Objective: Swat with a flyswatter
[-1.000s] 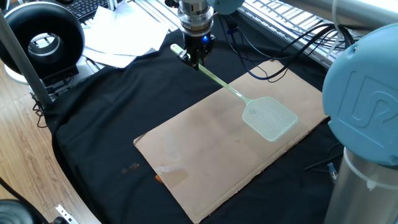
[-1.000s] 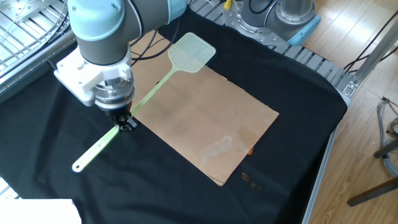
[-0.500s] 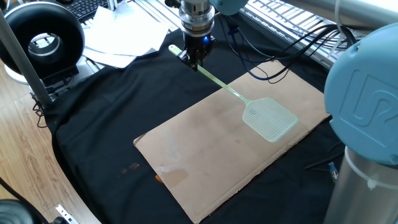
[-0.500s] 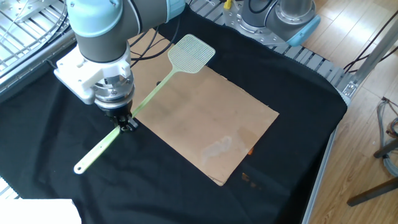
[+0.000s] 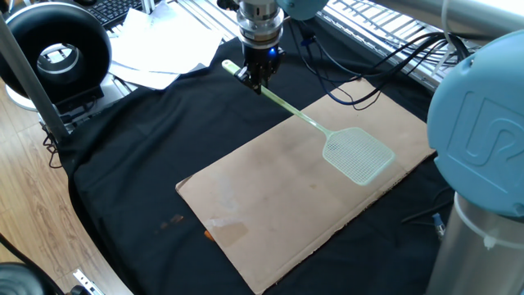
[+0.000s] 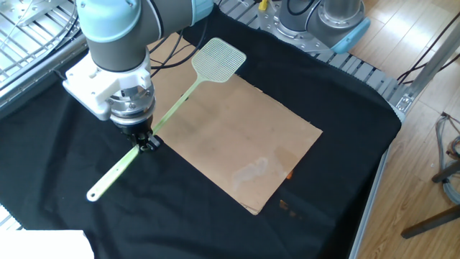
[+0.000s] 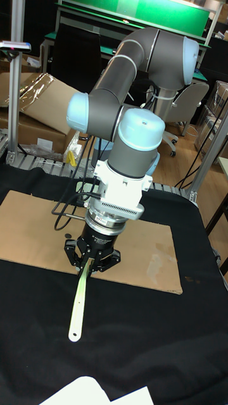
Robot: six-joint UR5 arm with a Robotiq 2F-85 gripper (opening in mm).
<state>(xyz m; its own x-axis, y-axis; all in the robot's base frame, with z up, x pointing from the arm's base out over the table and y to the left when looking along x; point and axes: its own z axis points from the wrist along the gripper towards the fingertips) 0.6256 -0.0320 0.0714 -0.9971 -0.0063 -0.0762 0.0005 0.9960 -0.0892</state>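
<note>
The pale mint-green flyswatter (image 5: 357, 154) is held by its thin handle, with its mesh head (image 6: 219, 60) above the far part of a brown cardboard sheet (image 5: 303, 184). My gripper (image 5: 255, 79) is shut on the handle a short way from its free end (image 6: 97, 191). In the tall fixed view the gripper (image 7: 88, 258) points down with the handle (image 7: 78, 304) sticking out below it toward the camera; the head is partly visible behind the cables there.
A black cloth (image 6: 338, 108) covers the table under the cardboard. White papers (image 5: 160, 49) and a round black device (image 5: 56, 51) lie at one corner. Cables (image 5: 368, 61) run behind the cardboard. The arm's base (image 5: 483, 164) stands at the right edge.
The flyswatter's head has risen or swung slightly; the handle's free end shifted a little. My gripper stays shut on the handle in nearly the same place.
</note>
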